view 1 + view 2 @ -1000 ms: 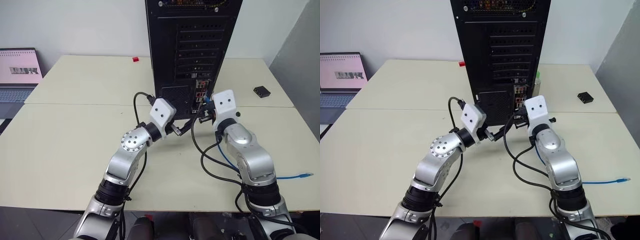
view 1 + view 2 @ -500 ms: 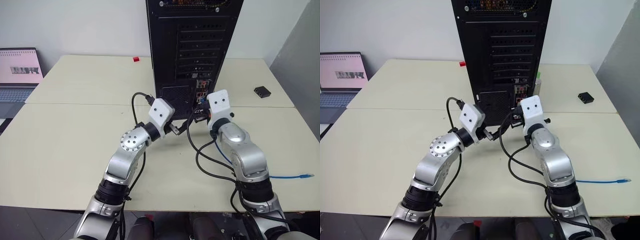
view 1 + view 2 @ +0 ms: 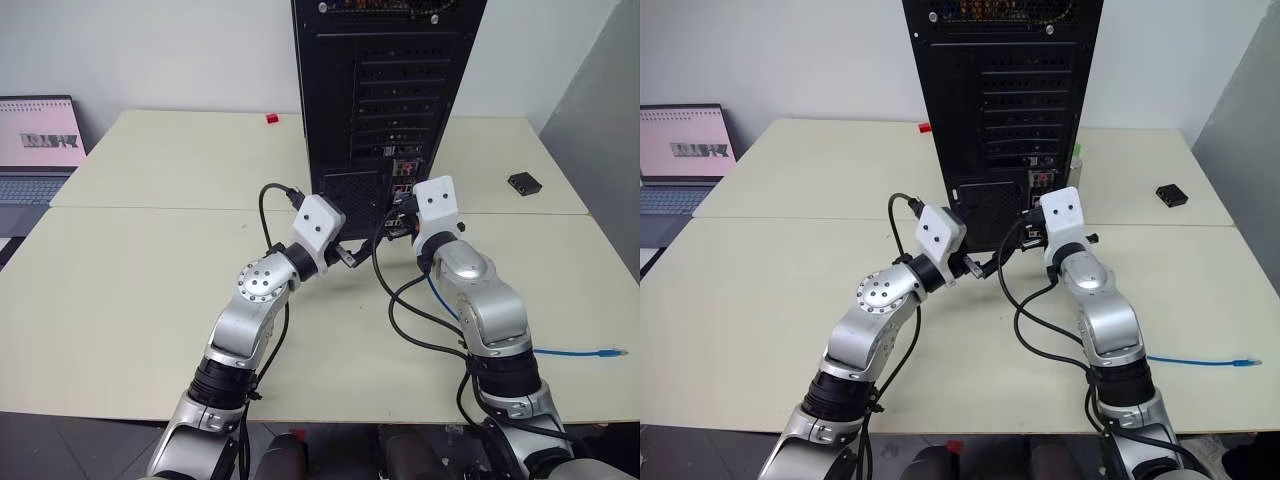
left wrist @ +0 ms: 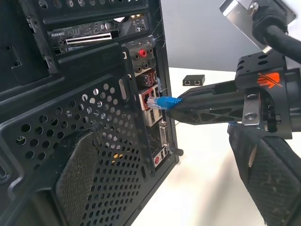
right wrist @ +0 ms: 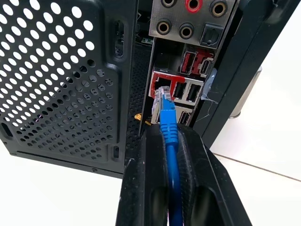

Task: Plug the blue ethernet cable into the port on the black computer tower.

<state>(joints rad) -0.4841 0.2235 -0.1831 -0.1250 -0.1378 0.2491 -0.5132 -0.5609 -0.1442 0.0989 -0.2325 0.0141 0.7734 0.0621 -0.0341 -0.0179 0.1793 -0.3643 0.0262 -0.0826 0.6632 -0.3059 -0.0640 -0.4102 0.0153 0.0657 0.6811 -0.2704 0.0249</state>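
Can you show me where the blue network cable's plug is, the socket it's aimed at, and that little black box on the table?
Bright-blue ethernet cable plug [image 5: 165, 110], right wrist view, on its blue boot.
Small dark port framed in red [image 5: 162, 87], right wrist view, on its red frame.
Small flat black box [image 3: 522, 182], left eye view, on its top face.

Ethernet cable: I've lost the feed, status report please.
Right gripper shut on blue ethernet cable, plug tip at the port on the black computer tower. Left gripper open, idle. Nothing blocking.
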